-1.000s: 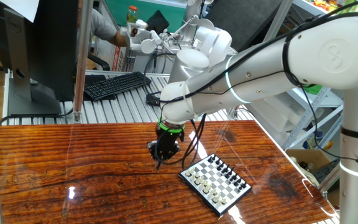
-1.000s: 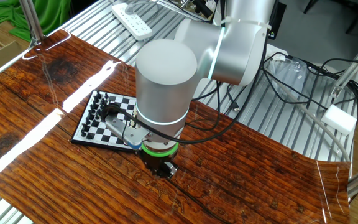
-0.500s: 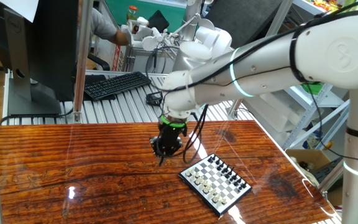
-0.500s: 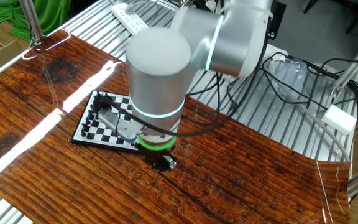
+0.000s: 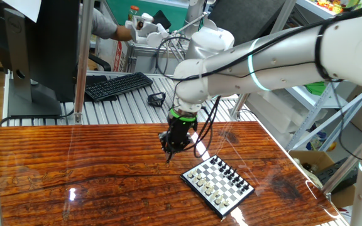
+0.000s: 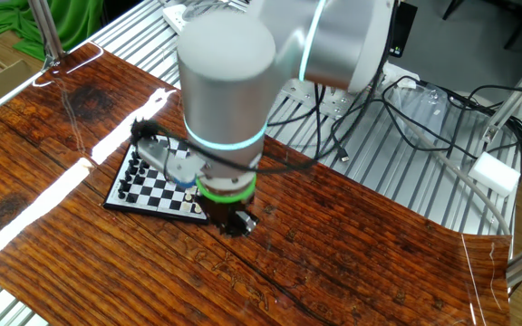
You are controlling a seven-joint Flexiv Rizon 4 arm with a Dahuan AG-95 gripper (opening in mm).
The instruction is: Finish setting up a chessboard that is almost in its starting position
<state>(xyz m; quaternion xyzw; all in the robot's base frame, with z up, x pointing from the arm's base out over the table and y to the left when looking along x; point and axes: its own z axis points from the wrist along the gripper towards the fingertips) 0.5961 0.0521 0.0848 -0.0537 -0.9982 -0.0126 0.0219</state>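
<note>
Wooden table (image 5: 74,176) lay bare left of chessboard (image 5: 217,182), gripper (image 5: 170,154) clenched above (contents too small to tell), near board's edge.

You have bright, even indoor light. Glare streaks the glossy wooden table (image 6: 71,263): a long white band runs toward its left edge in the other fixed view, a small spot sits near the front-left corner in one. Both pictures are sharp.

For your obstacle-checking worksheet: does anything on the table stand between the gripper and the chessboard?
Nothing visible does. The gripper hangs shut above bare wooden table, beside the chessboard; only open tabletop lies between them.
</note>
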